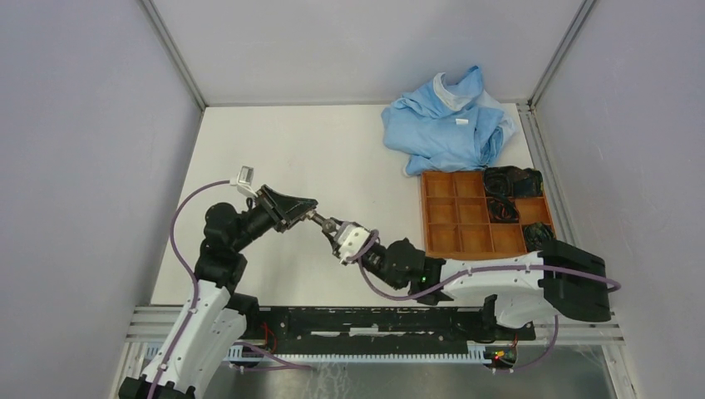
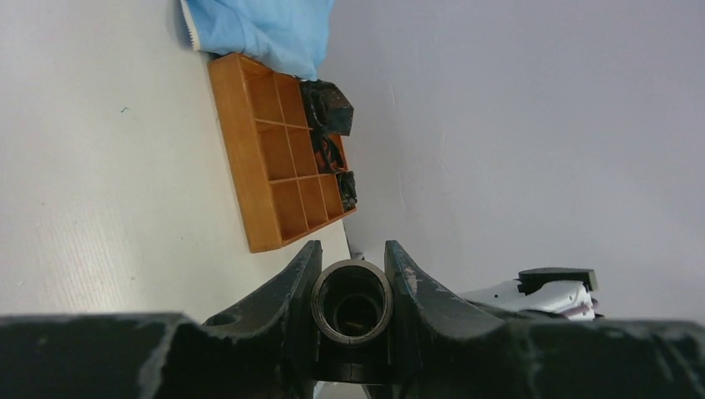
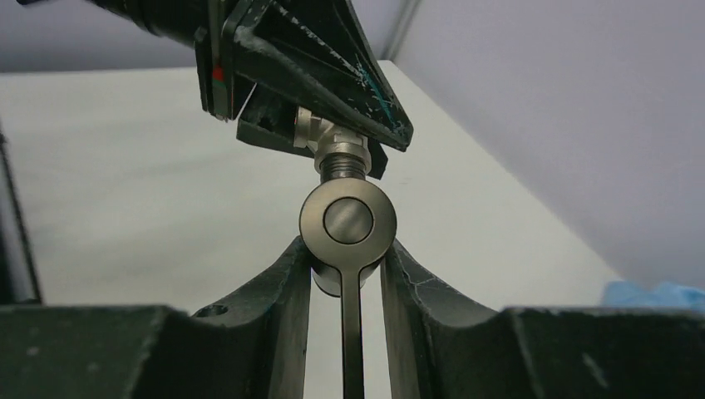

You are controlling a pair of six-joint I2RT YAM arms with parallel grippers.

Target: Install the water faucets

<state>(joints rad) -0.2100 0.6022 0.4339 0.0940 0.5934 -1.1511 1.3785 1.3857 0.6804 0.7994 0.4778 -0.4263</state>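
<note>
Clamped in left fingers (image 1: 306, 208), grey threaded metal fitting (image 3: 341, 158); in right fingers (image 1: 337, 233), round-headed grey metal faucet (image 3: 347, 220); both touching above white tabletop (image 1: 291, 141), well apart from orange compartment tray (image 1: 425, 216) and blue cloth (image 1: 445, 125).

faucet (image 3: 347, 221): stem cut off at bottom edge | dark bundles (image 1: 509, 180): unidentifiable

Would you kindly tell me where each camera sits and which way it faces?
Top external: above and behind the robot, looking down on the table; left arm and right arm show.
Left wrist: on left arm, facing the orange tray; own fingers clamp the pipe fitting.
Right wrist: on right arm, facing the left end effector; own fingers clamp the round-headed faucet piece.
Shared: top and left wrist both show the tray.
</note>
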